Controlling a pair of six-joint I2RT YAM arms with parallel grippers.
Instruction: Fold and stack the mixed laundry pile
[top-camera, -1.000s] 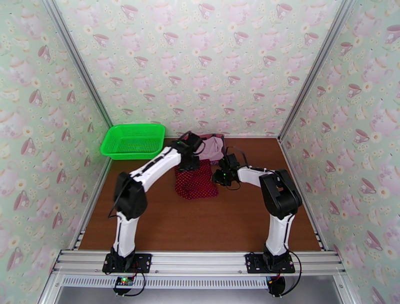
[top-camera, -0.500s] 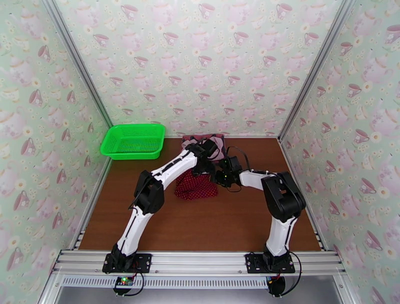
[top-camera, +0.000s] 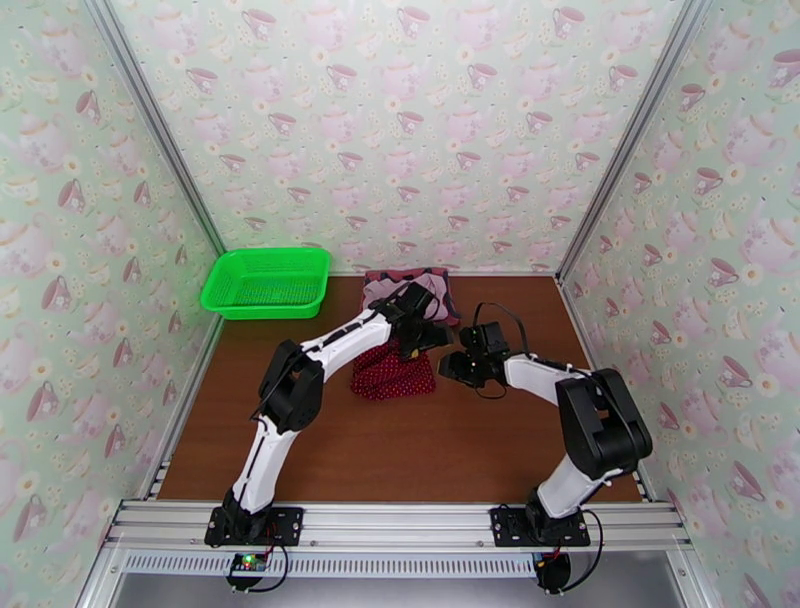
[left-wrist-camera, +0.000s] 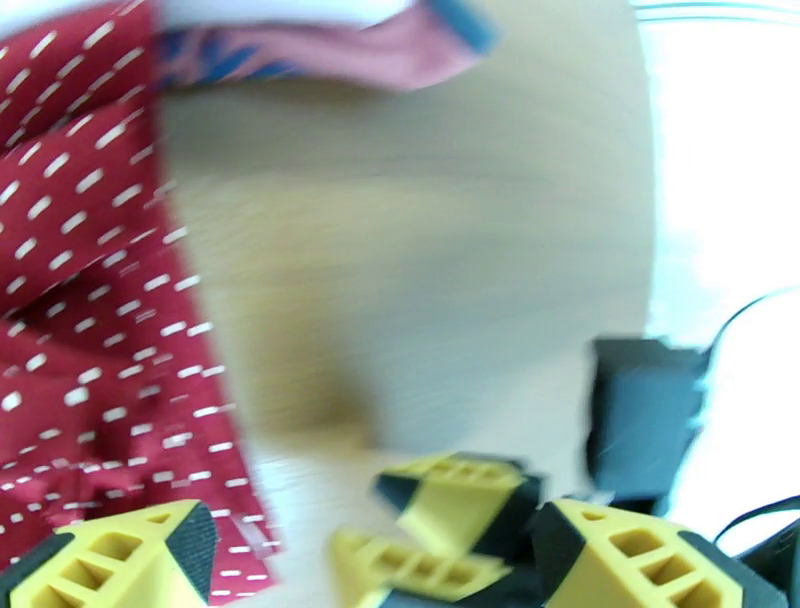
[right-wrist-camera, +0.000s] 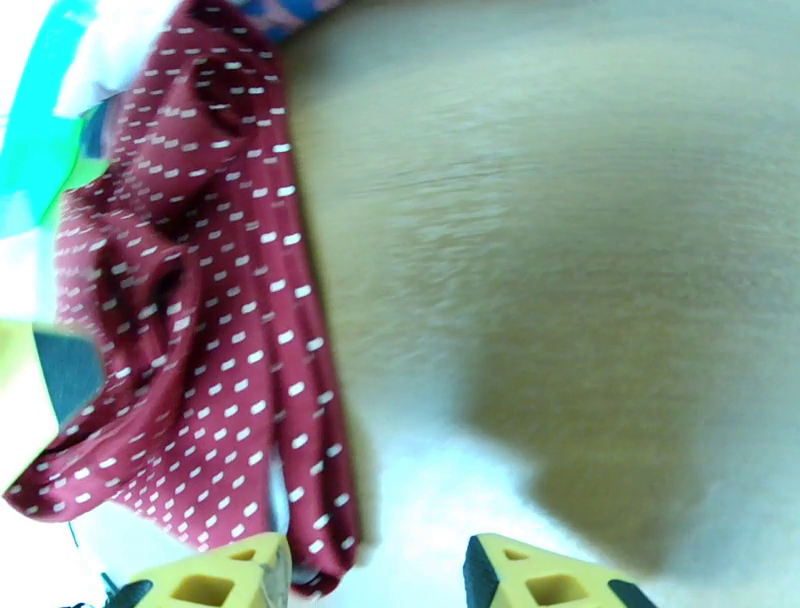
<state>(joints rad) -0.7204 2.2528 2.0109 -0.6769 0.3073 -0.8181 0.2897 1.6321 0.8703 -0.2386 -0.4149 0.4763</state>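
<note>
The dark-red white-dotted cloth (top-camera: 392, 374) lies bunched in a small folded heap at mid-table. My left gripper (top-camera: 428, 336) hovers just past its far right corner, jaws wide open and empty. In the left wrist view the left gripper (left-wrist-camera: 385, 575) has the dotted cloth (left-wrist-camera: 85, 300) to its left and a red, dark-trimmed garment edge (left-wrist-camera: 340, 50) at the top. My right gripper (top-camera: 456, 366) sits just right of the cloth, open and holding nothing. The right wrist view puts the right gripper (right-wrist-camera: 380, 585) beside the cloth's (right-wrist-camera: 200, 300) edge. The pale pink piece (top-camera: 386, 291) lies behind.
A bright green mesh basket (top-camera: 266, 283) stands at the back left corner. Patterned walls close in the table on three sides. The two grippers are close together, and the right gripper's yellow fingers (left-wrist-camera: 455, 505) show between my left fingertips. Bare brown table (top-camera: 400, 450) lies nearer the arm bases.
Both grippers have opened and let go of the dotted cloth, which now lies shorter, its far part folded nearer. The left gripper moved right; the right gripper drew back to the right.
</note>
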